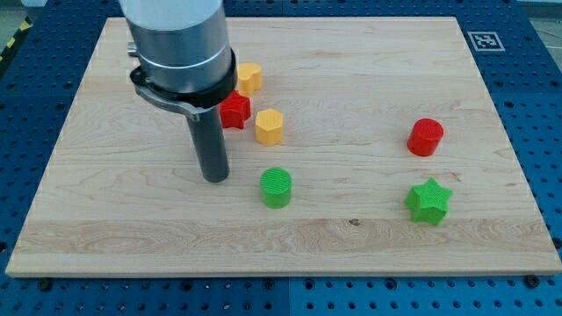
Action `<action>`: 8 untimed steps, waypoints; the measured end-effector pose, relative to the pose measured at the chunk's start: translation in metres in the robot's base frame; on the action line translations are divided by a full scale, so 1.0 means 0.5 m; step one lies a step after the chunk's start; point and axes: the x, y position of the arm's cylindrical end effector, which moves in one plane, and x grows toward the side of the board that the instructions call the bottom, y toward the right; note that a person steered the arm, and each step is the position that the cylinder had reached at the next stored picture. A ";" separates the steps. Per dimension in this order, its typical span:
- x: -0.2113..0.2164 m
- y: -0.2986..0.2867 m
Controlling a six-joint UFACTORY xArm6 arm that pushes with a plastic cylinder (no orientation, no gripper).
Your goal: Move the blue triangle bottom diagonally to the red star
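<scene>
My tip (pixel 215 178) rests on the wooden board (pixel 369 237), left of centre. The red star (pixel 234 111) lies just up and right of the rod, partly hidden behind it. No blue triangle shows anywhere in the view; the arm's wide grey body may hide it. A green cylinder (pixel 276 187) stands close to the right of my tip.
A yellow block (pixel 250 78) lies above the red star and a yellow hexagonal block (pixel 270 127) lies to its right. A red cylinder (pixel 426 137) and a green star (pixel 428 201) are at the view's right. The arm's grey body (pixel 176 39) covers the upper left.
</scene>
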 end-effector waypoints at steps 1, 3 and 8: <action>-0.026 0.027; -0.035 0.027; -0.079 -0.039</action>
